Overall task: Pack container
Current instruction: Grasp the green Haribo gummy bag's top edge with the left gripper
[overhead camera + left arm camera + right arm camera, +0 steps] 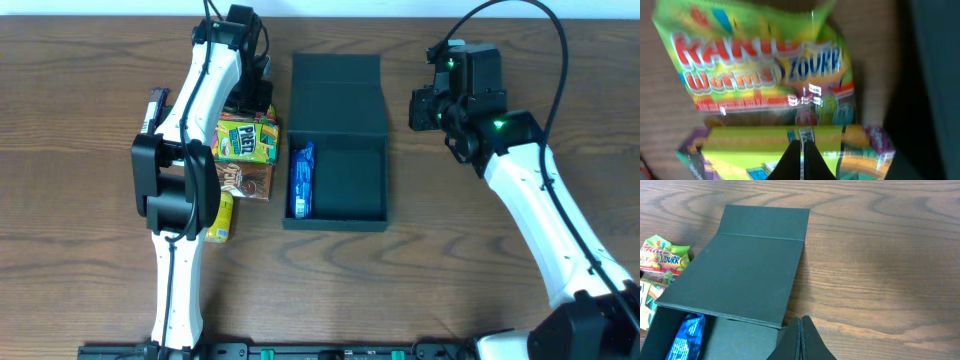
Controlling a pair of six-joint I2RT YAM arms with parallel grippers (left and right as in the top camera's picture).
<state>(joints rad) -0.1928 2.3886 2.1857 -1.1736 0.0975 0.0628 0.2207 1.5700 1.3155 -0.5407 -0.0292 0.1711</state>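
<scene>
The dark teal container (365, 185) lies open mid-table, its hinged flap lid (338, 95) folded back on the far side. A blue snack pack (302, 180) lies inside along the left wall. My left gripper (256, 98) is shut and empty. It hovers over the snack packs left of the container. In the left wrist view its jaws (801, 144) are over a yellow-green pack (750, 142), just below a gummy worms bag (765, 65). My right gripper (424, 108) is shut and empty, right of the lid. In the right wrist view its tips (800, 320) are above the container's right rim, by the lid (745, 275).
Left of the container lie a green-yellow pack (248, 138), a brown pack (246, 178), a small yellow pack (221, 218) and a dark pack (158, 104). The left arm stretches over them. The right wrist view also shows the blue pack (687, 337) and the gummy bag (662, 260).
</scene>
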